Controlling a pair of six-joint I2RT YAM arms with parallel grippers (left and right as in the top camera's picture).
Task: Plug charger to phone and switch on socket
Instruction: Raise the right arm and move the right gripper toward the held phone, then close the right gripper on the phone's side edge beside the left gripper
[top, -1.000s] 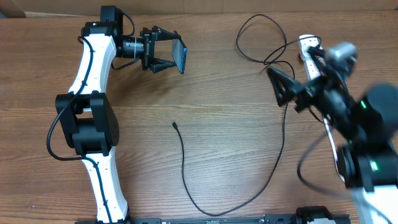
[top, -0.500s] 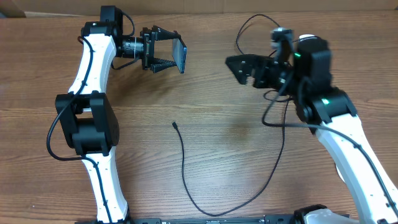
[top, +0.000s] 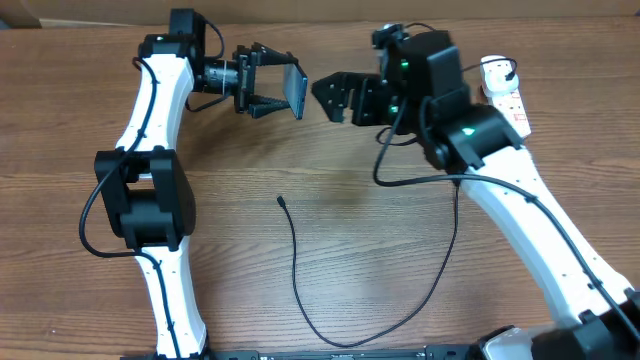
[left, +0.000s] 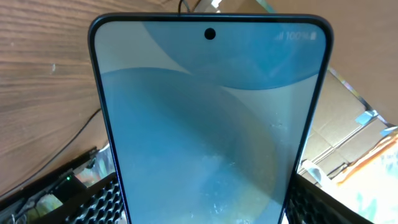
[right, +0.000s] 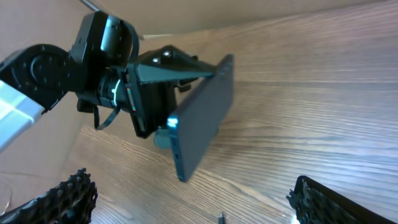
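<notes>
**Overhead:** the left gripper (top: 283, 90) is clamped on the phone (top: 297, 90), holding it on edge above the table (top: 350, 170) near the far side. The right gripper (top: 325, 96) hangs just beside the phone and carries nothing. The charger (top: 296, 270) lies slack on the wood, and its tip (top: 281, 201) is well apart from both grippers. The socket (top: 505, 88) sits at the far right, partly behind the right arm.

**Left wrist:** the phone (left: 205, 124) fills the frame with its screen lit. Ridged pads (left: 323, 202) show at both lower corners, against its long edges.

**Right wrist:** its own 2 fingers (right: 62, 199) are spread wide with nothing between them. The phone (right: 202, 118) is seen nearly edge-on in the left gripper (right: 163, 93).

The phone is likely rigid, smooth and breakable — glass that could slip, so a grip across the long edges suits it. The charger looks light and limp. It is best pinched just behind the tip, or the connector will droop off line. I cannot tell which short edge has the port.
</notes>
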